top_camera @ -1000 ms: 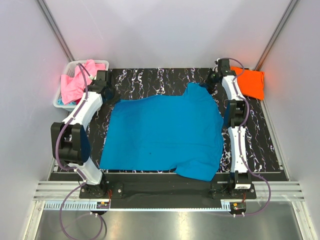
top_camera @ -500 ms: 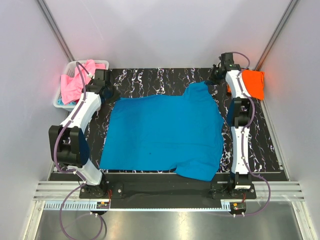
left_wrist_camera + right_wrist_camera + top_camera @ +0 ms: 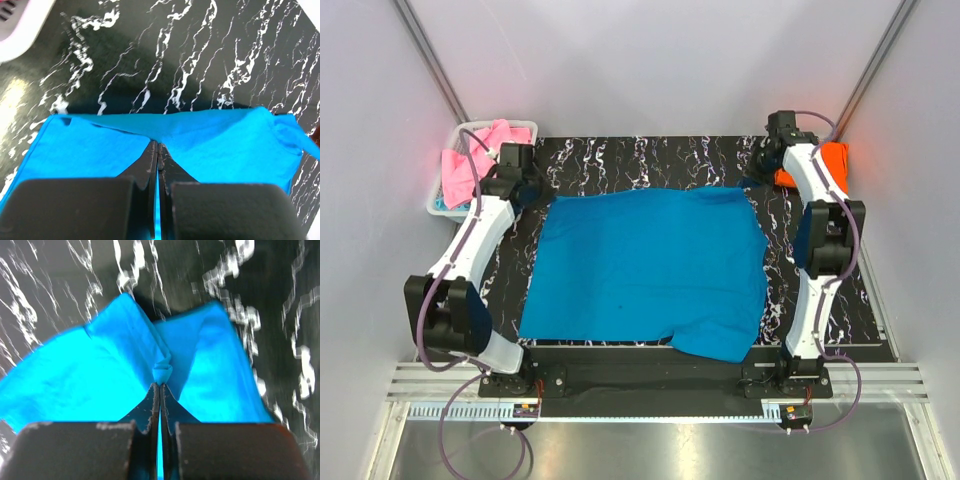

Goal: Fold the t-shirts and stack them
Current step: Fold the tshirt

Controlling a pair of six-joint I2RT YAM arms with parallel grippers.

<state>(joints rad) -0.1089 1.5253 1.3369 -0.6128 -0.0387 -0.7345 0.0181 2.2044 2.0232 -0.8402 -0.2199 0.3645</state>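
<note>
Broadly, the table (image 3: 650, 160) is the largest thing: a flat black slab veined with white marbling, glossy enough to throw a pale glare in the left wrist view; across its middle lies the teal-blue t-shirt (image 3: 650, 265), soft matte cloth spread into a rough rectangle, its far edge drawn nearly straight between the two far corners, its near right corner rumpled into a rounded flap at the table's front edge; the left arm (image 3: 480, 225) and right arm (image 3: 820, 240), white jointed segments with black elbows and purple cables, reach up either side of the cloth to those far corners; at the far left corner stands the basket (image 3: 510, 124), white plastic lattice with rounded corners, and the pink t-shirt (image 3: 460, 170) lies crumpled in it, spilling over the rim; at the far right the orange t-shirt (image 3: 836, 160) sits as a flat folded block, partly behind the right arm; the left gripper (image 3: 157, 144) has its dark jaws pressed together on the shirt's far left edge, the cloth rising to the tips in a shallow tented ridge; the right gripper (image 3: 160, 385) likewise pinches the far right corner, the fabric gathered there into a small rolled nub with two smooth folds fanning away from it.
</note>
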